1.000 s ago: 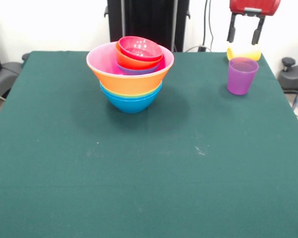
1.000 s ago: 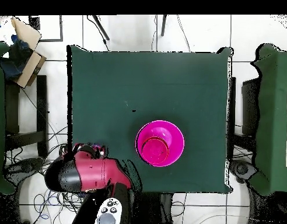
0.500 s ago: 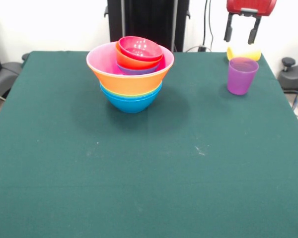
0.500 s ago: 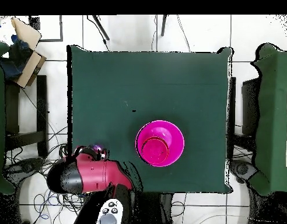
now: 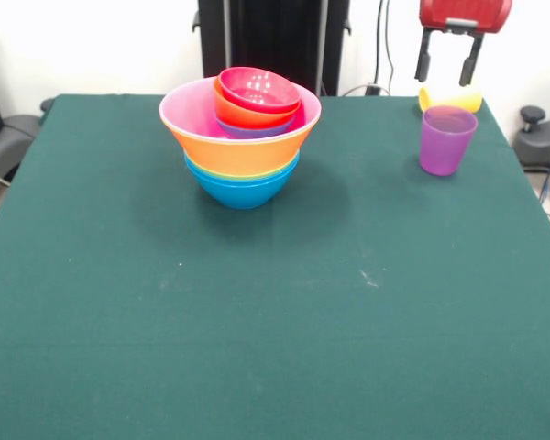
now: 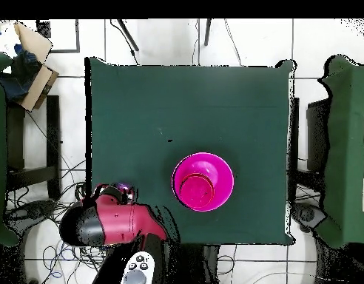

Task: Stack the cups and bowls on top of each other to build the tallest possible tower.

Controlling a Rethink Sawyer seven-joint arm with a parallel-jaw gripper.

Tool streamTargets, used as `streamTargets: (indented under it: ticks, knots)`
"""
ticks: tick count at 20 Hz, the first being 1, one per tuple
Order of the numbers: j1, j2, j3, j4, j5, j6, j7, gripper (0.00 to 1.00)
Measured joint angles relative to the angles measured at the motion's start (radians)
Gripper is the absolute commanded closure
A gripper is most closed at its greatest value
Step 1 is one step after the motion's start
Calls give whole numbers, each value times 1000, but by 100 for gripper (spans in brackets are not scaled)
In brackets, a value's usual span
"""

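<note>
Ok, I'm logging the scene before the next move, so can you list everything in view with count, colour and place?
tower: one nested stack of bowls, blue at the base, orange and pink wide ones above, purple-blue, orange-red and crimson small ones on top; far middle of the table in the front view.
purple cup: one, translucent purple, upright, far right of the table in the front view.
yellow cup: one, yellow, lying behind the purple cup near the table's far edge.
table: one, dark green cloth.
cardboard box: one, brown, on the floor beside the table in the overhead view.
gripper: one, red body with black fingers, open, above the cups.
</note>
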Motion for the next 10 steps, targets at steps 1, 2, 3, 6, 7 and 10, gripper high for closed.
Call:
streamTargets:
  ticks: [1, 2, 3, 6, 7, 10]
  knots:
    - [2, 5, 0, 0, 2, 0, 0, 0]
    - [2, 11, 0, 1, 4, 0, 0, 0]
    - [3, 17, 0, 1, 5, 0, 0, 0]
    - [3, 27, 0, 1, 6, 0, 0, 0]
    - [3, 33, 0, 1, 7, 0, 0, 0]
    - [4, 43, 0, 1, 9, 0, 0, 0]
